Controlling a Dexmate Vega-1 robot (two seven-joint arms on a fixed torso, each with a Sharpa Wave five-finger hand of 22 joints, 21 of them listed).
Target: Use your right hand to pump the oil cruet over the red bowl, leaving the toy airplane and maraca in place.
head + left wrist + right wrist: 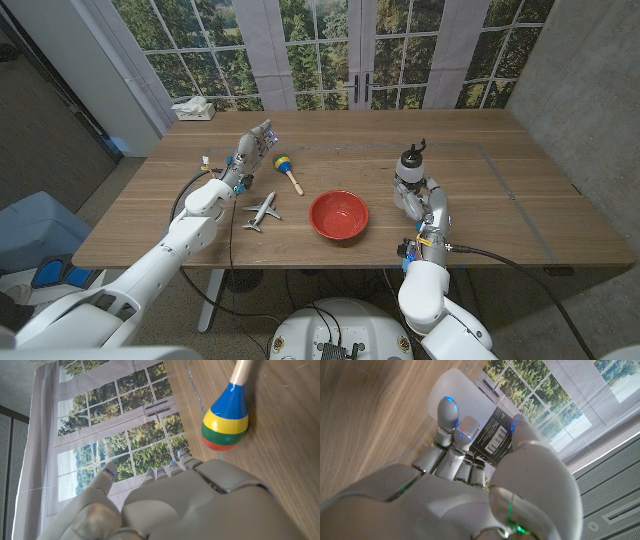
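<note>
Right hand (418, 198) is wrapped around the frosted white oil cruet with the black pump top (409, 170), which is held upright above the wooden table (520, 180), a bit toward the right edge. From the right wrist view you can see the fingers (446, 415) curled around the cruet's cloudy body (451, 385), with the thumb over the dark barcode label (496, 435), so it's got a proper grip on it. The cruet is just right of the glossy red round bowl (338, 215), close but not touching.

Bowl's near the front edge, roughly mid-table. Left of it lies the little white toy airplane (261, 212), flat on the wood. Behind the plane, the wooden-handled maraca with the blue, yellow, green and red striped head (288, 171) lies on its side, head pointing toward the far edge.

Left hand (252, 148) is just left of the maraca's head, holding nothing, fingers stretched out and apart. The left wrist view shows the maraca (226, 422) beside that hand (200, 505) with a gap between them.

A white tissue box (193, 109) sits at the far left corner.
</note>
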